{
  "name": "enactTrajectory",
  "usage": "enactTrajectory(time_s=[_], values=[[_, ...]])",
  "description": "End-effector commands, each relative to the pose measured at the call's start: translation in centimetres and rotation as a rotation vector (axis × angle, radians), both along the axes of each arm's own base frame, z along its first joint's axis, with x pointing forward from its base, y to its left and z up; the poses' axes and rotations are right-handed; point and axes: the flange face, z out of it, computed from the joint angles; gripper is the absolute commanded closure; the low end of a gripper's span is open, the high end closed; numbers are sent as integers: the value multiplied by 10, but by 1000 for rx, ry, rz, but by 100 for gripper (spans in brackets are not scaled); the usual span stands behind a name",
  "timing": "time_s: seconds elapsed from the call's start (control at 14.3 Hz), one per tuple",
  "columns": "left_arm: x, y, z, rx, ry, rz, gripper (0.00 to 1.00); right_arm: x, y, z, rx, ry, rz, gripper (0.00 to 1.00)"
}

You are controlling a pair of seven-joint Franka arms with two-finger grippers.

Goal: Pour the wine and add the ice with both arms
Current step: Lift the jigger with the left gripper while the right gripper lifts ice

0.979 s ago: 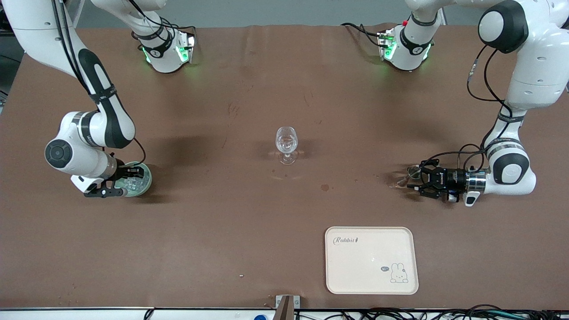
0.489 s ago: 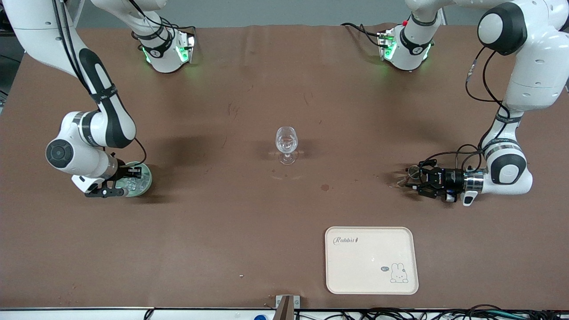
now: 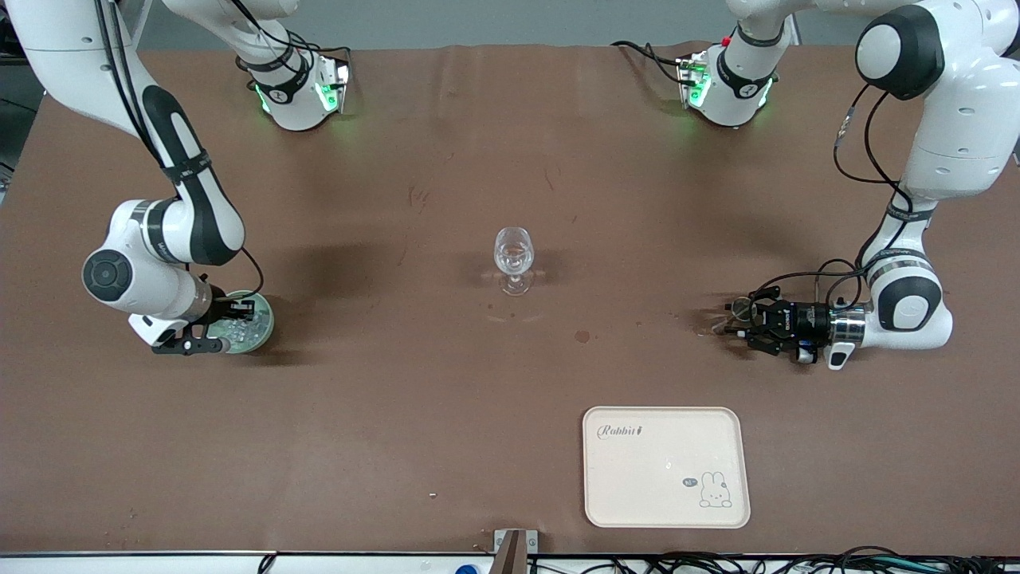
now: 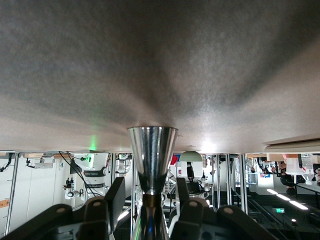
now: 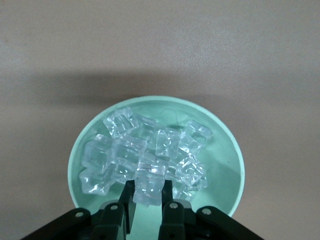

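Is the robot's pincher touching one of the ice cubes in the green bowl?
Touching. In the right wrist view, the right gripper has both fingers pressed against the sides of one ice cube over the green bowl.

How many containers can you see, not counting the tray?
3. A green bowl of ice at the right arm's end, right tool gripping a cube in it; a wine glass mid-table; a metal cup between the open jaws of the left tool.
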Motion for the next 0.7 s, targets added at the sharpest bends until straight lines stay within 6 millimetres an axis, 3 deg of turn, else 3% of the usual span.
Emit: enactTrajectory(time_s=[0.0,0.35,0.63], values=[[-3,0,-6,-34,-6,11,55,3,4,36,7,4,-19,83],[-2,1,-4,-43,-7,16,64,7,3,79,8,-12,-20,83],[-2,0,-5,-46,-10,11,72,23,3,145,9,19,-19,83]])
